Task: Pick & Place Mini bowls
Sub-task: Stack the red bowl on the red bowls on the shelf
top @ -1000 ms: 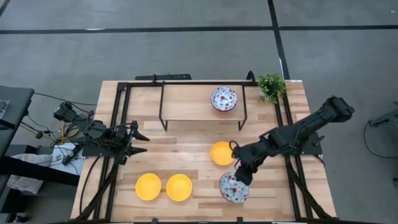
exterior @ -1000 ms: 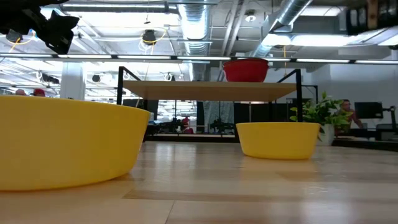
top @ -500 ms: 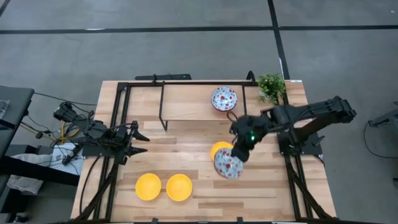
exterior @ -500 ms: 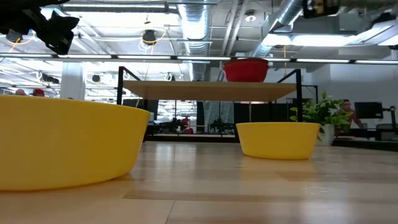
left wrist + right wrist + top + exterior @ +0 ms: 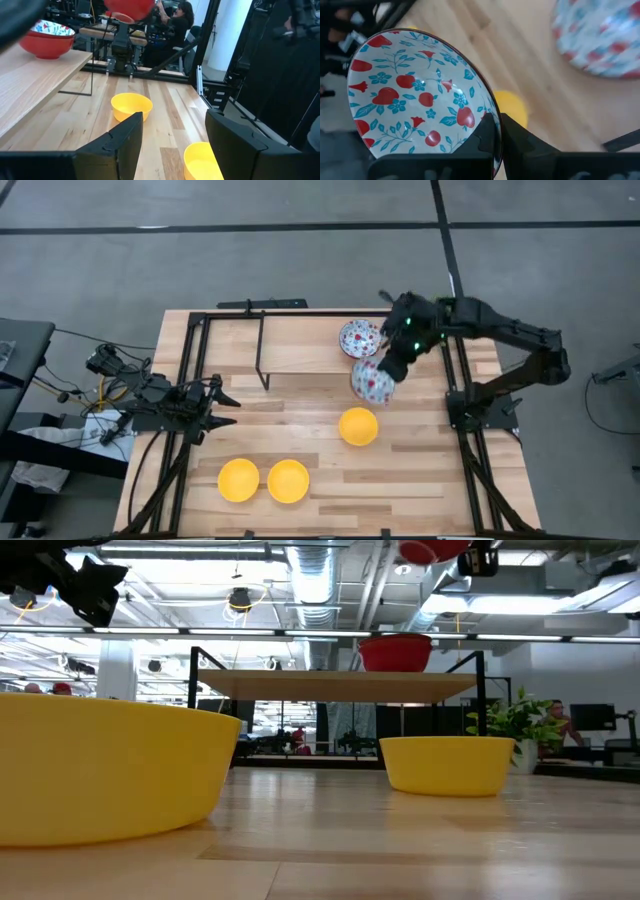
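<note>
My right gripper [image 5: 388, 366] is shut on a white mini bowl with a red-and-blue floral inside [image 5: 371, 381]. It holds the bowl in the air by the right front corner of the black-framed wooden shelf [image 5: 300, 345]. The bowl's red outside shows at the top of the low view [image 5: 430, 549]. A second floral bowl [image 5: 359, 338] stands on the shelf. One yellow bowl [image 5: 358, 426] stands on the table at mid-right, and two yellow bowls [image 5: 238, 479] [image 5: 288, 480] stand near the front edge. My left gripper [image 5: 224, 406] waits open at the table's left. My right gripper holds the floral bowl by its rim [image 5: 489, 116], on the side toward the table's right. One finger is inside the bowl and one is outside. The bowl is lifted clear, above shelf height, with its opening up.
A small green plant [image 5: 436, 318] stands at the far right corner beside the shelf. The shelf's black legs [image 5: 392, 370] stand close to the held bowl. Black frame rails run along both sides of the table. A person [image 5: 181, 20] sits beyond the table.
My right gripper has carried the floral bowl from above the table's near edge toward the far edge and upward. It passed over the mid-right yellow bowl and is now beside the shelf's right front corner. The bowl has come into the top of the low view.
</note>
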